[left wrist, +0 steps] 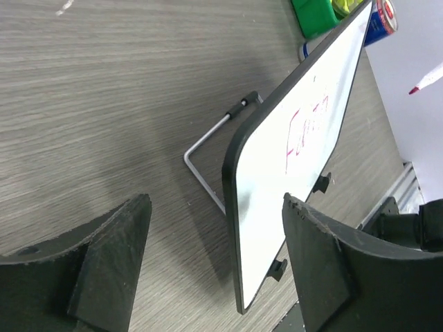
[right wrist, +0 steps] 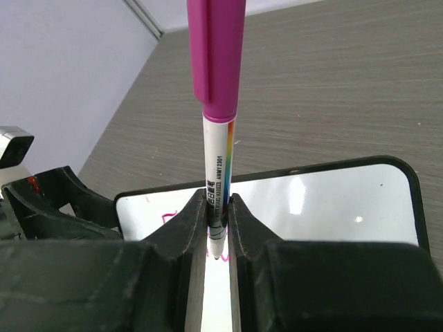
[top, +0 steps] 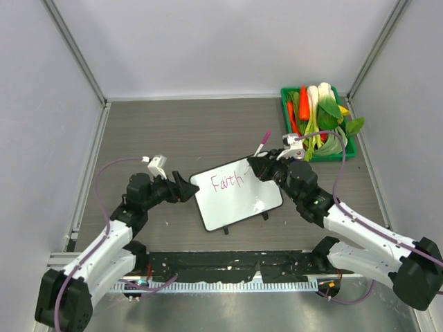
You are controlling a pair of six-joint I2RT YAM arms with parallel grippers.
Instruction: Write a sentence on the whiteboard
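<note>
While the whiteboard [top: 239, 197] stands mid-table, long axis left to right with only "Faith" [top: 227, 182] written, the right gripper [right wrist: 218, 235], clamped on the pink marker [right wrist: 220, 152], hangs at its far right corner and the left gripper [top: 185, 187] gapes beside its left edge.

Three cameras, one whiteboard [top: 242, 202]
The top camera looks down from high up over the near edge and sees the whole table [top: 173, 131]. The two wrist cameras sit very close to the board (one at each end) and face each other across it.
</note>
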